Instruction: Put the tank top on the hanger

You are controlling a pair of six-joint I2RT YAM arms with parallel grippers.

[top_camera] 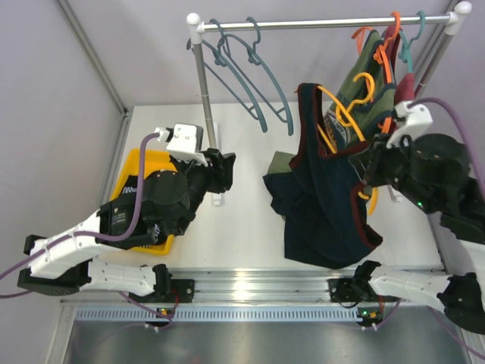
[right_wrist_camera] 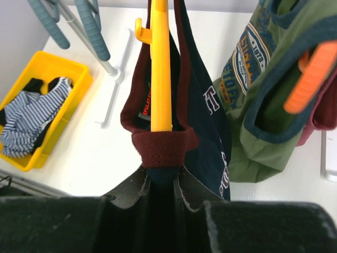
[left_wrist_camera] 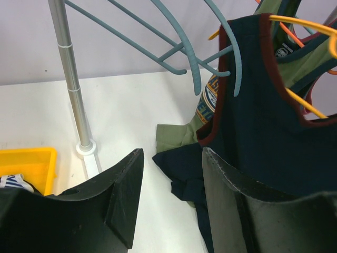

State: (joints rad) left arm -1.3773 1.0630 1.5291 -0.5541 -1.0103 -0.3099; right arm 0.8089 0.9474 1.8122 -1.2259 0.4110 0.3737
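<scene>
The dark navy tank top [top_camera: 326,205] with maroon trim hangs over the table at centre right, its lower part bunched on the white surface. The yellow hanger [top_camera: 345,114] is threaded through it. In the right wrist view one hanger arm [right_wrist_camera: 160,68] runs under the maroon shoulder strap. My right gripper [right_wrist_camera: 163,179] is shut on the tank top [right_wrist_camera: 202,121] just below that strap; it also shows in the top view [top_camera: 371,163]. My left gripper [top_camera: 223,171] is open and empty, left of the tank top [left_wrist_camera: 263,121], its jaws [left_wrist_camera: 171,158] apart above the table.
Blue-grey hangers [top_camera: 250,76] hang from the rack rail [top_camera: 318,23]. An olive-green printed top [top_camera: 364,68] on a red-orange hanger [top_camera: 390,53] hangs at the right. A yellow bin [top_camera: 140,189] holds a striped garment [right_wrist_camera: 31,116]. The rack pole [left_wrist_camera: 71,79] stands near my left gripper.
</scene>
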